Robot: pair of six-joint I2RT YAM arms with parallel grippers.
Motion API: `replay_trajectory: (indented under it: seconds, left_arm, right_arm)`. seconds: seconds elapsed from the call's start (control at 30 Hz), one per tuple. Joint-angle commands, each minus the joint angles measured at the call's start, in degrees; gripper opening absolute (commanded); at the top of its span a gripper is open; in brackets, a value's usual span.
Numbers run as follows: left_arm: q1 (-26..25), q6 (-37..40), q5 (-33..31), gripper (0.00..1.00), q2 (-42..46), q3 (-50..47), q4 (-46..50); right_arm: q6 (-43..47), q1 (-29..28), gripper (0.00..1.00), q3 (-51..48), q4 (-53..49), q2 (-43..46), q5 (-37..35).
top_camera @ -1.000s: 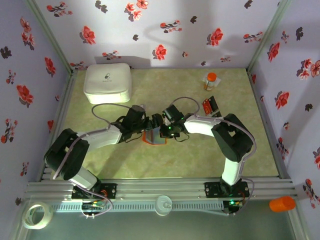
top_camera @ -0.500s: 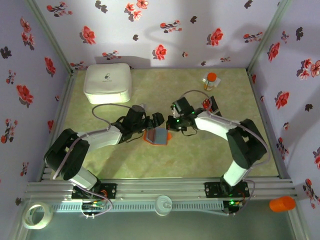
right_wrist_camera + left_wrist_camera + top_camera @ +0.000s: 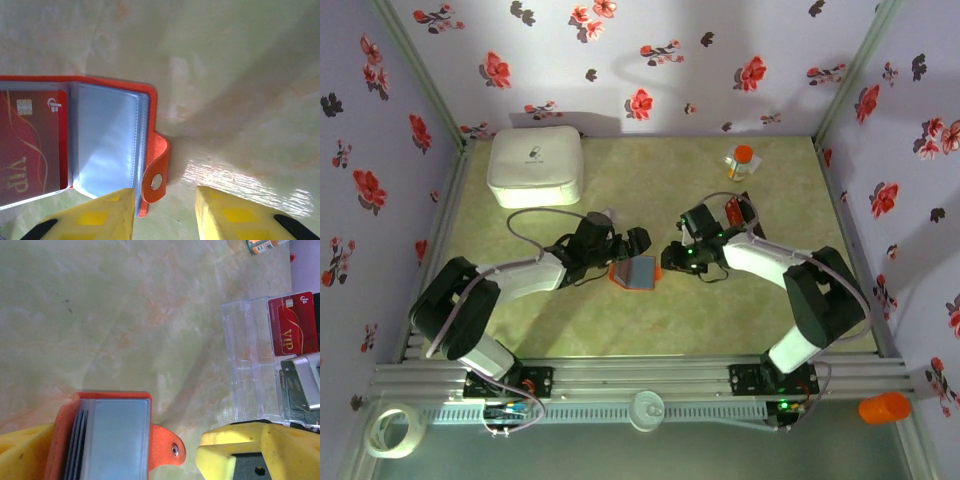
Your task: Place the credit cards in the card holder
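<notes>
A small orange-red folding card holder (image 3: 105, 145) lies open on the pale green marbled tabletop (image 3: 100, 315) between the two arms. Its blue-grey plastic pockets face up, and a glossy red VIP card (image 3: 30, 155) sits in one sleeve. The left gripper (image 3: 125, 450) straddles the holder with its fingers spread wide, gripping nothing. The right gripper (image 3: 165, 212) has its yellow fingers parted and empty, just beside the holder's snap tab (image 3: 156, 175). Another red card (image 3: 292, 325) lies in a clear plastic tray (image 3: 245, 340) nearby.

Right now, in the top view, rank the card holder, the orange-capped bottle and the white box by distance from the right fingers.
1. card holder, centre table.
2. orange-capped bottle, back right.
3. white box, back left.
</notes>
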State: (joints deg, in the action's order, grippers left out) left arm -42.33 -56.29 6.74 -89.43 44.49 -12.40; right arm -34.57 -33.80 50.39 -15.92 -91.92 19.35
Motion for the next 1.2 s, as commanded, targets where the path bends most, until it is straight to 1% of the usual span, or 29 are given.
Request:
replay_trajectory:
  seconds: [0.0, 0.1, 0.13, 0.17, 0.23, 0.27, 0.3, 0.53, 0.77, 0.93, 1.07, 1.17]
  left_arm:
    - [-0.69, -0.42, 0.64, 1.0, -0.8, 1.47, -0.52]
    - [-0.65, -0.32, 0.57, 1.0, -0.69, 1.39, -0.34]
    - [-0.65, -0.39, 0.55, 1.0, -0.64, 1.42, -0.25]
    - [-0.74, -0.33, 0.55, 1.0, -0.58, 1.39, -0.25]
    - [-0.74, -0.32, 0.55, 1.0, -0.39, 1.46, -0.16]
    - [-0.82, -0.41, 0.5, 1.0, -0.2, 1.39, -0.16]
    - [-0.95, -0.56, 0.52, 1.0, -0.08, 1.39, -0.16]
    - [-2.83, -1.43, 0.11, 1.0, -0.21, 2.31, -0.9]
    - [-5.02, -2.82, -0.04, 1.0, -4.67, 4.02, -3.27]
    - [-5.81, -3.82, -1.91, 1.0, -7.05, 3.27, -4.12]
    - [-6.45, -4.67, -4.35, 1.0, -7.95, 1.64, -4.21]
    - [-6.8, -5.6, -5.96, 1.0, -8.52, 0.15, -4.55]
  right_arm:
    - [-0.72, -1.07, 0.38, 0.32, 1.47, -1.52, 0.48]
    - [-0.94, -1.27, 0.37, 0.32, 2.08, -2.75, 0.02]
    - [-0.85, -1.27, 0.34, 0.39, 2.12, -3.18, -0.32]
    - [-0.74, -1.18, 0.3, 0.42, 2.21, -3.57, -0.57]
    - [-0.55, -0.84, 0.11, 0.73, 2.59, -4.56, -0.44]
    - [-0.59, -0.57, 0.04, 0.84, 3.08, -4.98, -0.07]
    - [-0.63, -0.4, 0.0, 0.93, 3.78, -5.26, 0.56]
    - [-2.12, 0.29, 0.0, 1.35, 8.44, -6.36, 4.41]
    - [-2.65, 0.66, 0.0, 1.16, 9.28, -7.09, 4.9]
    - [-2.91, 0.92, 0.0, 0.69, 9.28, -6.62, 4.67]
    - [-3.01, 1.53, 0.22, -0.15, 8.51, -4.73, 4.22]
    - [-2.62, 2.23, 0.29, -0.68, 6.81, -2.78, 3.58]
